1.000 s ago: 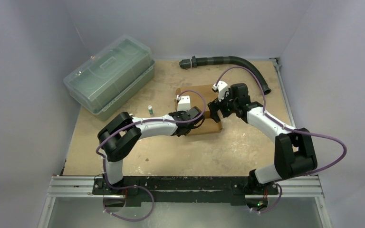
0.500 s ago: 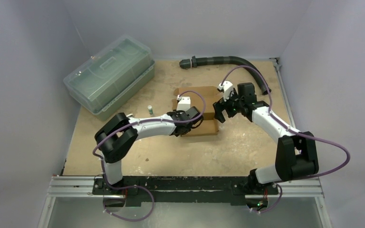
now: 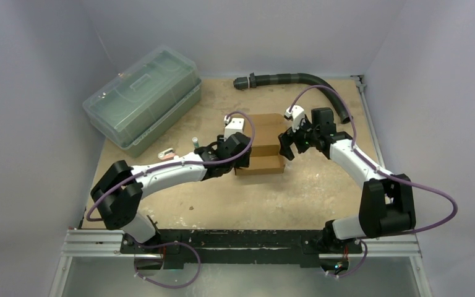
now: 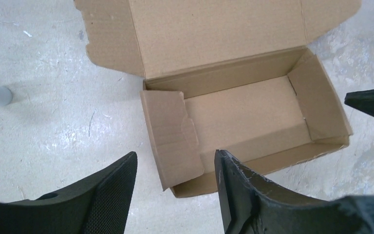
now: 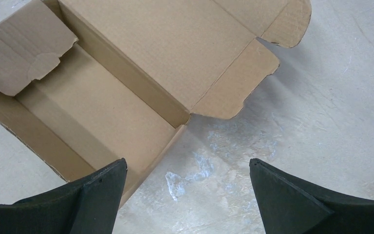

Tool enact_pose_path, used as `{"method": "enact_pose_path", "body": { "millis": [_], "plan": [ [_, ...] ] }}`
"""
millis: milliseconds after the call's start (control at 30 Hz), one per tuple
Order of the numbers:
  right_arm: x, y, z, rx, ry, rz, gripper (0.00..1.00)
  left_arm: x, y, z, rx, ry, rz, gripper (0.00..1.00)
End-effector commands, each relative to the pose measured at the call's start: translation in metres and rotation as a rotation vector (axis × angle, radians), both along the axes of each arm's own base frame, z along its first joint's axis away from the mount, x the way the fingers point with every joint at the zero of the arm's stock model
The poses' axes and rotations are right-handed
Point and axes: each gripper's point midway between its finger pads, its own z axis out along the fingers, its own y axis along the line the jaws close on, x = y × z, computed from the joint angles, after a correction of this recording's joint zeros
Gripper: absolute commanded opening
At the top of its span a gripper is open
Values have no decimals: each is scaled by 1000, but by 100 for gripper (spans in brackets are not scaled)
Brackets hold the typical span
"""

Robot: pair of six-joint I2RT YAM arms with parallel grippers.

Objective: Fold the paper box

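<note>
The big sandy table (image 3: 321,192) holds all the things; at its far left corner sits a large clear green plastic bin (image 3: 142,99) with its lid on. The left arm (image 3: 167,173) and the right arm (image 3: 355,161) both reach in toward the middle. A bent black hose (image 3: 303,79) lies along the far edge, well apart from the bin.

The paper box (image 3: 267,164) sits in the middle of the table, between the two hands. It is brown and open on top. Its lid lies flat on the far side, with a small ear on each end. The flap at its left end tips inward over the floor of the box, and the wall at its right end stands up.

The left hand (image 4: 175,158) hangs over the near left corner of the box; its two fingers are spread apart and grip nothing. The right hand (image 5: 187,163) hangs over the right end of the box and the table just beside it; its fingers are spread very wide and it holds nothing too.

A little white tube (image 3: 195,143) with a green band stands near the left hand, left of the box. A tiny pink and white thing (image 3: 166,153) lies further left – it is too small to tell what it is.
</note>
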Motion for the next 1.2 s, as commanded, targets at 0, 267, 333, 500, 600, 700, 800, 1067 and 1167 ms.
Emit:
{"method": "enact_pose_path", "body": {
  "millis": [0, 267, 333, 500, 600, 700, 800, 1067, 1167],
  "plan": [
    [7, 6, 29, 32, -78, 32, 99, 4, 6, -2, -37, 3, -50, 58],
    [5, 8, 23, 40, -59, 38, 99, 20, 21, -43, -163, 95, -49, 52],
    [5, 8, 22, 40, -55, 39, 99, 20, 20, -48, -171, 109, -51, 48],
    [3, 12, 21, 63, -42, 51, 99, 18, 15, -56, -198, 124, -61, 32],
    [1, 17, 17, 90, -11, 55, 99, 12, 17, -68, -190, 145, -64, 13],
    [2, 18, 15, 99, 2, 49, 99, 10, 21, -75, -159, 140, -64, 0],
    [0, 19, 24, 110, -11, 63, 99, 6, 22, -76, -87, 103, -69, 0],
    [1, -9, 81, 236, -120, 39, 99, -8, 30, -65, 83, -45, -66, 0],
    [8, -18, 86, 268, -122, -17, 99, -9, 32, -58, 78, -90, -79, 0]
  ]
}}
